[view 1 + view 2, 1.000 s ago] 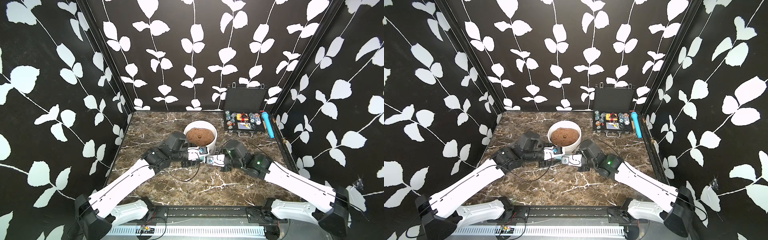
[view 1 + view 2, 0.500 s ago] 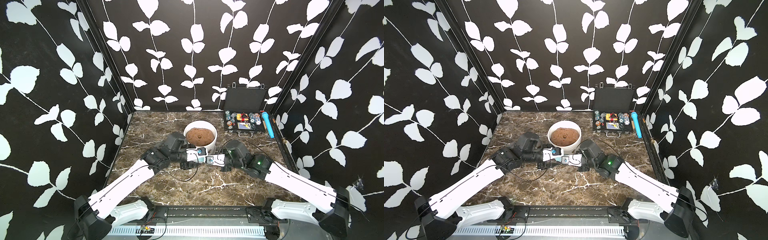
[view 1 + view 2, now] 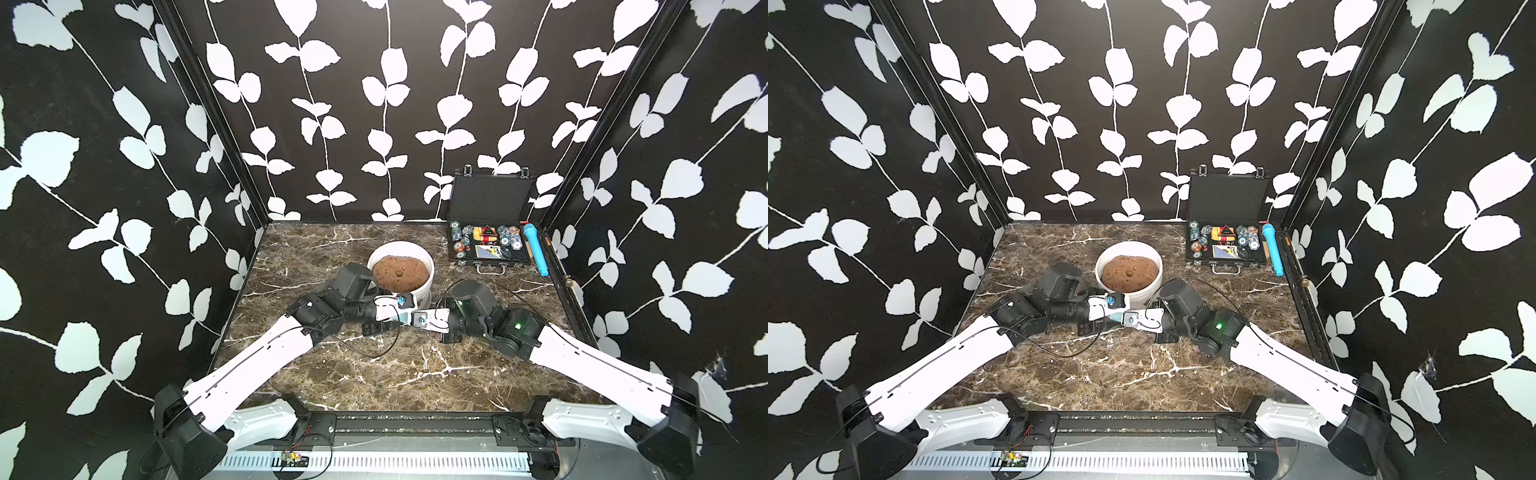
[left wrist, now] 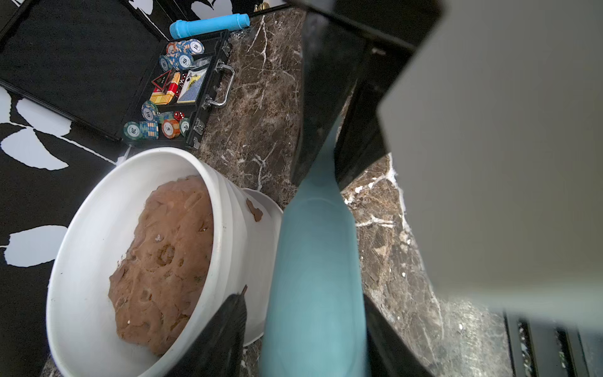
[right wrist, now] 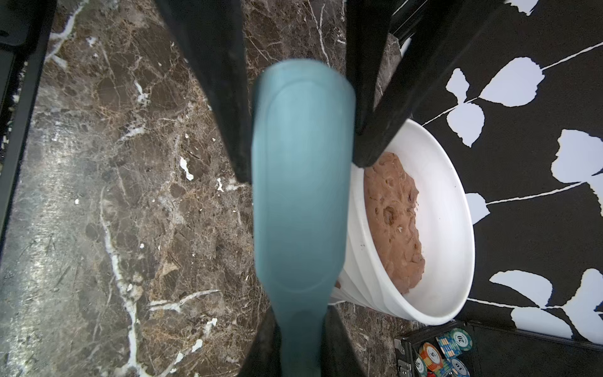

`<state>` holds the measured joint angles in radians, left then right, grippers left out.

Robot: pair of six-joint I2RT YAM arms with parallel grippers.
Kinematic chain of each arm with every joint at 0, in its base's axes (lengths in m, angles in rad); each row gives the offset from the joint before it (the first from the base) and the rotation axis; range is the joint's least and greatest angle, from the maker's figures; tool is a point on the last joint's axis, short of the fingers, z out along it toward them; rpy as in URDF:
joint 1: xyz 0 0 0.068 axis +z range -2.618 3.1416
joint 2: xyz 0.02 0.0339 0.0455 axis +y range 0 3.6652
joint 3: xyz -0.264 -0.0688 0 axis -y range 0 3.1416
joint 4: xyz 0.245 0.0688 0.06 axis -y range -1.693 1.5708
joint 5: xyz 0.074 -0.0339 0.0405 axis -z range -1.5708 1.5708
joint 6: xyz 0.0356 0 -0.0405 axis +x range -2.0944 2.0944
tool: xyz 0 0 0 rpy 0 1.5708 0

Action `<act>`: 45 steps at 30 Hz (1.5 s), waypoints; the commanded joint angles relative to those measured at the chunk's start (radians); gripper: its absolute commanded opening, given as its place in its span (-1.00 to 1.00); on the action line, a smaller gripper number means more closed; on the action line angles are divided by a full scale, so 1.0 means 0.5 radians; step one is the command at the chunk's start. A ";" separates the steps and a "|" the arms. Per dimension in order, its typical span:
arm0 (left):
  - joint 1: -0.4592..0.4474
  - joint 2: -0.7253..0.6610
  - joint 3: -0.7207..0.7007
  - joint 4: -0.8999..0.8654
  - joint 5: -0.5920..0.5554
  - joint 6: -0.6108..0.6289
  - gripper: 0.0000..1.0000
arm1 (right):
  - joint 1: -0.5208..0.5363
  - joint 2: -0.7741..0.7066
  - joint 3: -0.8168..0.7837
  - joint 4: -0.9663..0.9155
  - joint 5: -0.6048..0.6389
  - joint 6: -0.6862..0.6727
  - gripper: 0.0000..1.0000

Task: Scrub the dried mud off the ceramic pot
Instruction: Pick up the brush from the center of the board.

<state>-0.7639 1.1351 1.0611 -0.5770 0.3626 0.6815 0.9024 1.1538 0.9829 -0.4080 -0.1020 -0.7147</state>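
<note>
Barely budged since a second ago: same nose-to-nose meeting of left gripper (image 4: 303, 303) and right gripper (image 5: 300, 326) just in front of the ceramic pot (image 3: 424, 296), with only a slight shift at the left tip. Pinches the narrow neck of a teal scrubbing tool (image 5: 303, 179) firmly in the right jaws. Straddles the tool's broad end with the left jaws, close on both flanks; cannot tell whether already squeezing or merely alongside. Shows no bristles or pad in any view. Finds the pot upright mid-table on the marble top (image 3: 374, 374), filled with a domed brown mass (image 3: 400, 272). Leaves the dried mud (image 4: 254, 210) in place: a reddish blotch on the white outer side next to the ribs, facing the tool.

Reads as a handover or regrasp of the tool, ahead of any scrubbing. Calls next for one settled grip: clamp fully on the broad end, let go at the neck, and only then pull apart, to avoid dropping or twisting the tool. After that, needs the working face turned onto the blotch and pressed in short strokes, probably with the freed gripper bracing the rim against sliding on the polished stone.
</note>
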 commanded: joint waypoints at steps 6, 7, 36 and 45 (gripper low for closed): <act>0.002 0.011 0.019 -0.016 0.082 0.019 -0.39 | -0.010 -0.002 0.041 0.057 -0.032 0.034 -0.82; 0.003 0.001 0.015 -0.018 0.073 0.023 -0.42 | -0.010 -0.001 0.037 0.058 -0.029 0.031 -0.78; -0.028 -0.228 -0.132 0.006 -0.252 0.446 -0.58 | -0.648 0.257 0.494 -0.456 -1.428 0.372 0.35; -0.040 -0.288 -0.159 0.135 -0.370 0.515 -0.61 | -0.628 0.657 0.852 -1.031 -1.686 0.089 0.31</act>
<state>-0.7784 1.0233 0.9943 -0.5579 0.1955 0.9192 0.5812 1.4742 1.3891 -0.8059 -0.8837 -0.6220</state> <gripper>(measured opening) 0.361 0.658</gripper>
